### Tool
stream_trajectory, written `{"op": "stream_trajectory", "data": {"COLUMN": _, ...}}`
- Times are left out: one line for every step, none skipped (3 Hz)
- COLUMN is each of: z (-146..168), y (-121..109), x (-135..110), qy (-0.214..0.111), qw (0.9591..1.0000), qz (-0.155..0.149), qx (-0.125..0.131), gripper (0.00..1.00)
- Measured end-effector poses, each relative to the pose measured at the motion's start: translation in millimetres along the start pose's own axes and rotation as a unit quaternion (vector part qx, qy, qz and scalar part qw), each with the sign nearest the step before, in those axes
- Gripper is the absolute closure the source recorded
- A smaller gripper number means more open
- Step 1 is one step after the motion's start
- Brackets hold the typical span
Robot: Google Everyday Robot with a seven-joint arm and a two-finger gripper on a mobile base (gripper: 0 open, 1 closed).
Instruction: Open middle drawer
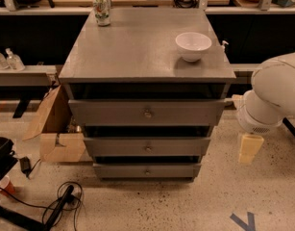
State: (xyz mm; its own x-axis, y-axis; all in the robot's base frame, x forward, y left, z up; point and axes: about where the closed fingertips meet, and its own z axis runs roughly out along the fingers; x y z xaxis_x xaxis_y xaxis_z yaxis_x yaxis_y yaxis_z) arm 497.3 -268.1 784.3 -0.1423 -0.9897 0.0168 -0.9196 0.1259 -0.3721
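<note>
The middle drawer sits shut because my gripper — its state I cannot tell — hangs well right of its knob.

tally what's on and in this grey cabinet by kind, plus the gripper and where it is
drawers: 3 (top drawer, middle drawer, bottom drawer)
white bowl: 1, on the cabinet top
can: 1, at the top's back corner
gripper: 1, low beside the cabinet, touching no drawer
total: 6
</note>
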Motion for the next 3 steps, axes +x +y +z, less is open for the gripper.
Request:
{"op": "stream_trajectory", "data": {"z": 0.7, "y": 0.7, "x": -0.5, "qy": 0.0, "qw": 1.0, "qz": -0.001, "qx": -0.001, "gripper": 0.0}}
{"op": "stream_trajectory", "data": {"z": 51.5, "y": 25.8, "x": -20.2, "qy": -0.001, "qw": 0.9996, "qz": -0.027, "qx": -0.011, "gripper": 0.0}}
{"op": "stream_trajectory", "data": {"z": 109.9, "y": 41.1, "x": -38.9, "qy": -0.02, "qw": 0.9982, "qz": -0.054, "qx": -0.014, "gripper": 0.0}}
